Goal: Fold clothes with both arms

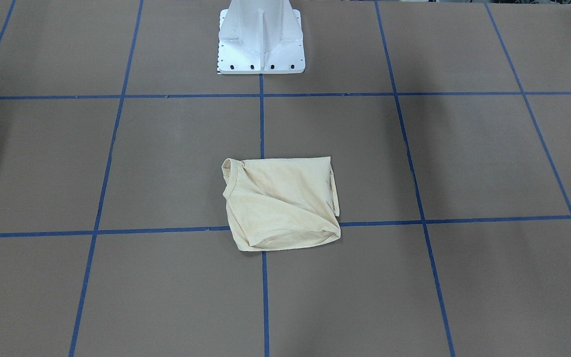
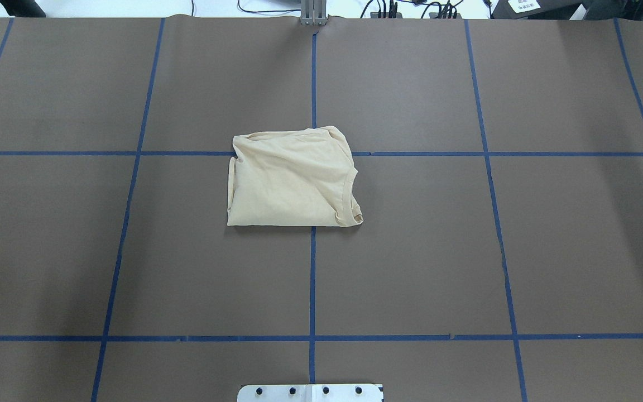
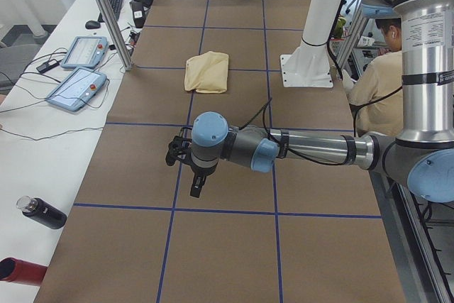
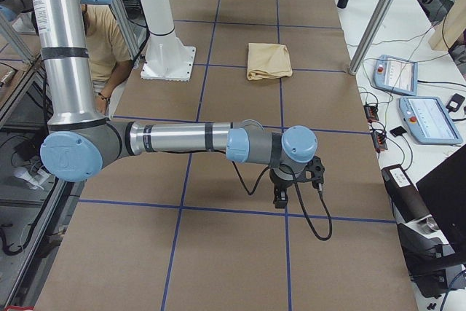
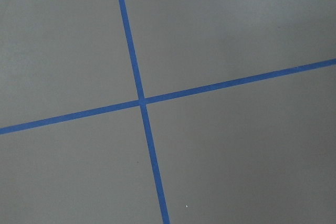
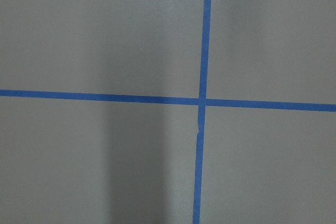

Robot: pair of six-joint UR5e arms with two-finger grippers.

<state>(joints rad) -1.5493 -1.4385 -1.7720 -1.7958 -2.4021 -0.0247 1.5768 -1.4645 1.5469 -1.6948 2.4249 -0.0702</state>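
Left tool [image 3: 195, 188] and right tool [image 4: 280, 198] pointing straight down, cannot tell whether clenched or released, folded T-shirt [image 2: 291, 178] well apart

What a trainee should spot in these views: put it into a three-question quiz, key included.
1. True or false: the folded T-shirt covers a crossing of the blue tape lines.
2. In the overhead view, the shirt's neck opening sits at: A) its right side; B) its left side; C) hidden underneath.
3. Which one holds the shirt, the left pincer or the right pincer?

Key: 1 true; 2 A; 3 neither, both hang over bare table well away from it.
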